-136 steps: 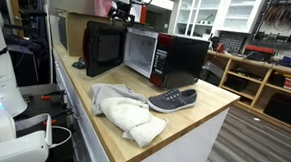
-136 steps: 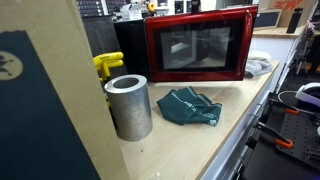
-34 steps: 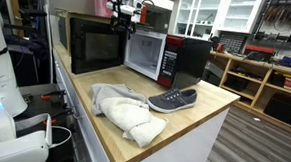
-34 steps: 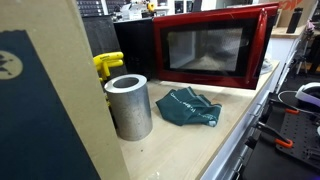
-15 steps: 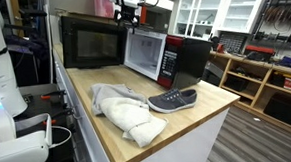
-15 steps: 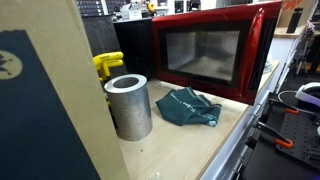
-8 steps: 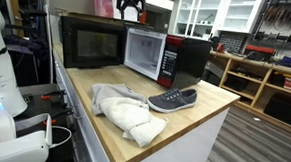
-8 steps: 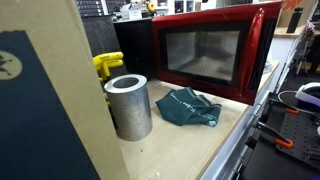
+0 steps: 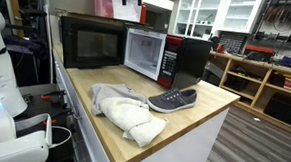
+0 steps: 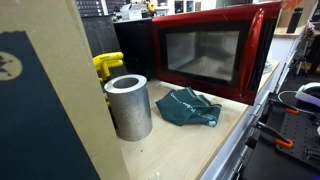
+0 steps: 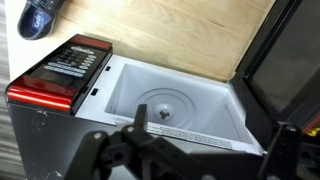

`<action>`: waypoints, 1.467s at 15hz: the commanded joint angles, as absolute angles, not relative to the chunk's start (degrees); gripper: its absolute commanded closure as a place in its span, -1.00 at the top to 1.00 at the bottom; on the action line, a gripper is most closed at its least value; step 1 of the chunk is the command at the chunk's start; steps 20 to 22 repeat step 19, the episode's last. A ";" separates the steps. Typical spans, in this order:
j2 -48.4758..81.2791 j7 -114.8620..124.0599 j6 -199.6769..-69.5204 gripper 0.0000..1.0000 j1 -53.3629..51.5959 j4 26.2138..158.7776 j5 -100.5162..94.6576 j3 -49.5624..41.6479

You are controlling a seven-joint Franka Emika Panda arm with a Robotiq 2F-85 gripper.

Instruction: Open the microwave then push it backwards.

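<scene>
gripper: fingers spread, holding nothing | microwave: directly beneath it, untouched | door: swung wide open | done: opening | left: pushing the microwave backwards, judged not begun

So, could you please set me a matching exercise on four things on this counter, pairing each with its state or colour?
Things:
1. microwave door
2. shoe
3. metal cylinder
4. crumpled cloth

States:
A. dark green
B. swung wide open
C. standing upright
D. lying on its sole beside the white cloth

Pairs: 1-B, 2-D, 3-C, 4-A.
</scene>
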State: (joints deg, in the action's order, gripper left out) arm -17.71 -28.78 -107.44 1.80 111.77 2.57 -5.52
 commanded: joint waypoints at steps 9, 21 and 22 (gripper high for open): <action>-23.04 -25.83 -113.41 1.00 0.16 113.32 1.44 -4.98; -22.79 -26.23 -112.00 1.00 -0.85 111.90 2.20 -5.55; -22.79 -26.23 -112.00 1.00 -0.85 111.90 2.20 -5.55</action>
